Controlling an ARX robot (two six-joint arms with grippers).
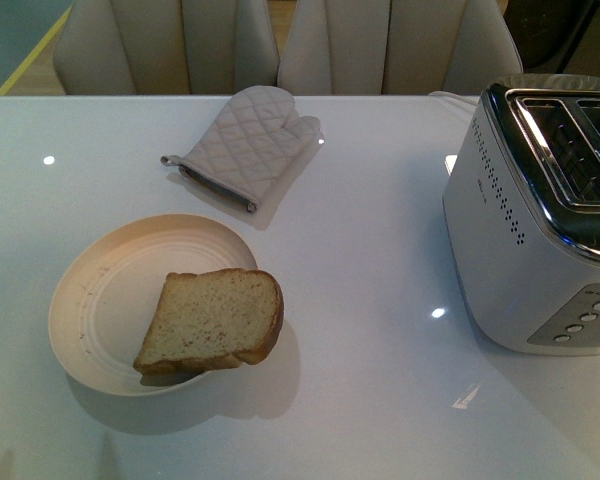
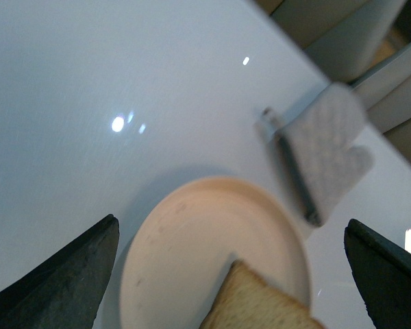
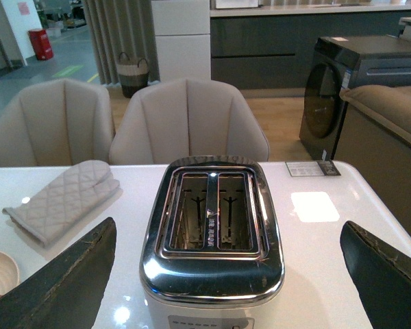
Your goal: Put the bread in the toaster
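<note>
White table (image 1: 360,250) fills the front view: the bread (image 1: 212,320) lies on a cream plate (image 1: 100,290) at near left, its rounded end overhanging the rim. The toaster (image 1: 520,230) stands at right, with an oven mitt (image 1: 245,145) at the far centre. In the left wrist view, the left gripper (image 2: 229,223) hangs spread wide above the plate. In the right wrist view, the right gripper (image 3: 227,225), also spread wide, faces the toaster's two empty slots.

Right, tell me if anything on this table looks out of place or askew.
Only the bread: it sits askew on the plate, its rounded end overhanging the rim toward the toaster. Nothing looks spilled or damaged; the toaster stands upright, both slots empty.
</note>
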